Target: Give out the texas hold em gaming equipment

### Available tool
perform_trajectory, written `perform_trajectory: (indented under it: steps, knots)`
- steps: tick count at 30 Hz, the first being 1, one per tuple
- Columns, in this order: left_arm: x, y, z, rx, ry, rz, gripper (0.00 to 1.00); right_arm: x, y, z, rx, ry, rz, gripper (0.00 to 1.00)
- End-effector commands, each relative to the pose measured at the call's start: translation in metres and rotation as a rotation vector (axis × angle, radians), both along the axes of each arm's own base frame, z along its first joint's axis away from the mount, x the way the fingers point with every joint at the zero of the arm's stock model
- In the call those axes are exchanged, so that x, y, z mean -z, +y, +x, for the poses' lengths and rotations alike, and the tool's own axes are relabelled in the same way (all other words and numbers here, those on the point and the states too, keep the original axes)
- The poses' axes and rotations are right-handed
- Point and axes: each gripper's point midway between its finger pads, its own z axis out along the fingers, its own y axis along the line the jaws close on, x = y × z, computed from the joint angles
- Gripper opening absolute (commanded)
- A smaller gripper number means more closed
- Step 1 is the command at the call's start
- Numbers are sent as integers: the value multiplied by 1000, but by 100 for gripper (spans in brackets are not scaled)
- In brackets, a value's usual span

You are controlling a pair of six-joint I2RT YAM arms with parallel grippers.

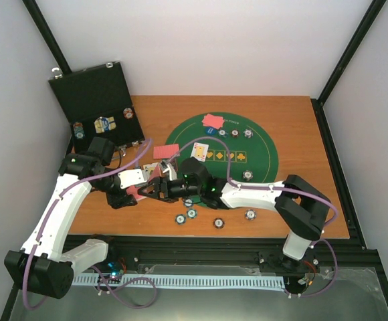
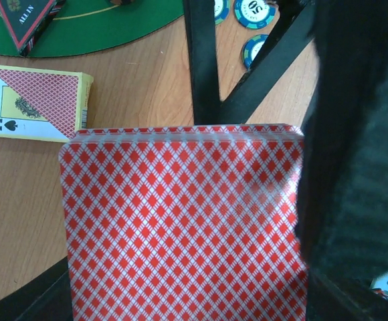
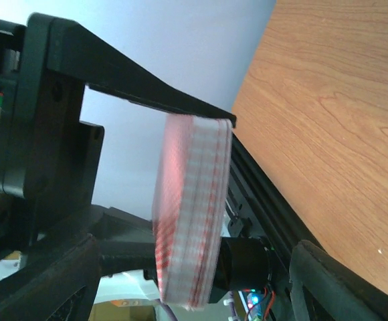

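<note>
- Showing 2 robot arms meeting left of centre, low over a wooden table (image 1: 301, 127), seen from above.
- Rising from the left base, bent at an elbow near the open black case (image 1: 93, 93), then angled down and right, ending in the left gripper (image 1: 137, 192).
- Reaching the opposite way from the right base: folded sharply at the elbow by the table's right front, forearm almost level and pointing left, ending in the right gripper (image 1: 154, 189), tip to tip with the left one.
- Holding a deck of red-backed playing cards (image 2: 180, 227) over bare wood between mat and front edge, clamped in the left gripper, with a dark finger at each side of the deck in the left wrist view.
- Touching the deck's far edge with 2 black right fingers (image 2: 202, 60), set in a V; open, not closed on the cards.
- Seen edge-on from the right wrist, with 1 fingertip meeting the stack's top corner.
- Lying on the wood just beyond the deck: a card box (image 2: 33, 100) printed with an ace of spades.
- Resting on the green felt mat (image 1: 261, 150): a black red-edged triangle marker (image 2: 25, 20), a few red cards (image 1: 213, 121), 1 face-up card (image 1: 199, 152) and 4 chips.
- Scattered on the wood in front of the mat: at least 4 poker chips (image 1: 219, 223).
</note>
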Motion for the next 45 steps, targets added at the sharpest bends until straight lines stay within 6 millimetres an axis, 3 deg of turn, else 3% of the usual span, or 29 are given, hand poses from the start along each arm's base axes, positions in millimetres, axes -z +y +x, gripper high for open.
perform_trajectory:
  steps: [1, 11, 19, 23, 32, 39, 45]
  knots:
    - [-13, -5, 1, 1, -31, -29, 28, -23, 16, 1, -18, -24, 76, 77]
    - [-17, -4, -1, 3, -40, -28, 28, -9, 43, -5, -60, 33, 86, 77]
    - [-21, -4, -2, 8, -42, -29, 28, -17, 60, -7, -101, 70, 162, 76]
    - [-20, -4, -3, 8, -41, -29, 28, -8, 63, -4, -93, 96, 145, 74]
    - [-23, -2, -4, 13, -57, -24, 28, 30, 40, 10, -37, 160, 56, 62]
    - [-22, -4, -4, 14, -52, -31, 28, 34, 15, 17, -10, 138, -8, 46]
    - [-23, -4, -3, 15, -57, -32, 27, 34, 6, 20, -5, 124, -32, 36]
